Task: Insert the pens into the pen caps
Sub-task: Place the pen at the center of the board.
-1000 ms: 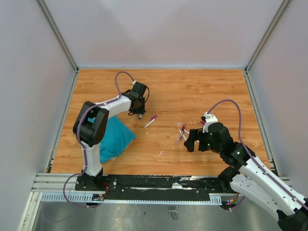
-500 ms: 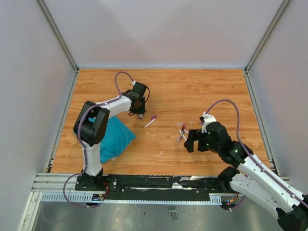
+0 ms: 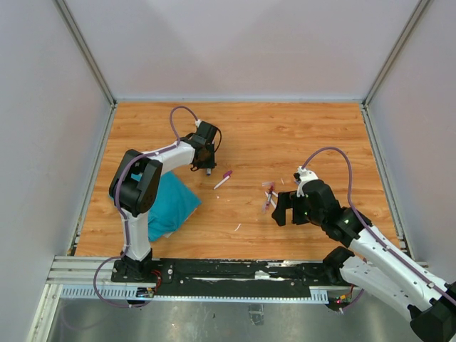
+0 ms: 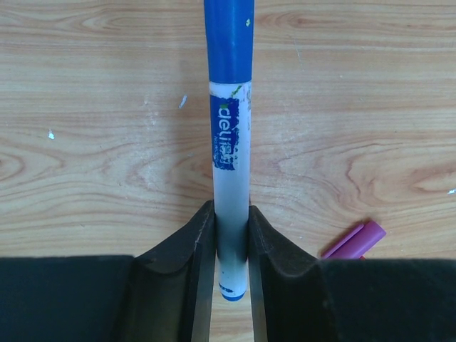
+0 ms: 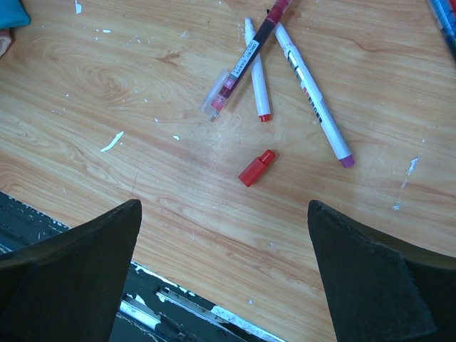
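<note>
In the left wrist view a white pen with a blue cap on its far end is between my left gripper's fingers, which press against its barrel just above the wood. A purple-capped pen lies to its right, also seen from above as the purple-capped pen beside the left gripper. My right gripper hangs wide open and empty over a loose red pen cap. Beyond the cap lie a red-ended pen, a purple-ended pen and a clear red pen.
A teal cloth lies at the left near the left arm's base. The pen cluster sits mid-table just left of the right gripper. A black rail runs along the near table edge. Grey walls enclose the wooden table.
The right gripper has come down slightly. The left arm has stayed in place.
</note>
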`<state>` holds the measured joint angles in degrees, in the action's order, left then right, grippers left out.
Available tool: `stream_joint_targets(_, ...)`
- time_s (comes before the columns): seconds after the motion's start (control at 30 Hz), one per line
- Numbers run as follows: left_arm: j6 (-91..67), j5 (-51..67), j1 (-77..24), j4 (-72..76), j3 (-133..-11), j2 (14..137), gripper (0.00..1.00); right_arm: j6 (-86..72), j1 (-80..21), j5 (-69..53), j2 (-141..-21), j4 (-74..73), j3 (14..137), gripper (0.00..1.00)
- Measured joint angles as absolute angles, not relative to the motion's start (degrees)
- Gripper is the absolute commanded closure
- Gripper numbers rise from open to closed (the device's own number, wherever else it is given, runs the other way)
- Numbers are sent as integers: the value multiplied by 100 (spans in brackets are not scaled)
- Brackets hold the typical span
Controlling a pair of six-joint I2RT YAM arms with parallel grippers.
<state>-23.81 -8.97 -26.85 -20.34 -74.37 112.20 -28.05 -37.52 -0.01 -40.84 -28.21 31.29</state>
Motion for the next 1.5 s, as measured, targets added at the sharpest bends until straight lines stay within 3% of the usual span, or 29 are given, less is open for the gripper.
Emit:
stream_joint_targets(0.63, -2383, -891, -2683, -2010, -7437, 11225, 67, -2803, -3752, -1, -4132, -2821, 3129, 0)
stream_joint_targets(1.0, -2244, -819, -2683, -2196, -7708, 11128, 57, -2801, -3752, -1, -4132, -2832, 3131, 0)
stream_joint_targets(1.27, -2060, -718, -2681, -2029, -7710, 9939, 52, -2724, -3752, 5, -4099, -2832, 3131, 1)
stream_joint_targets(1.5, -1984, -421, -2681, -1374, -6589, 8230, 49, -2355, -3752, 174, -4154, -2930, 3304, 5)
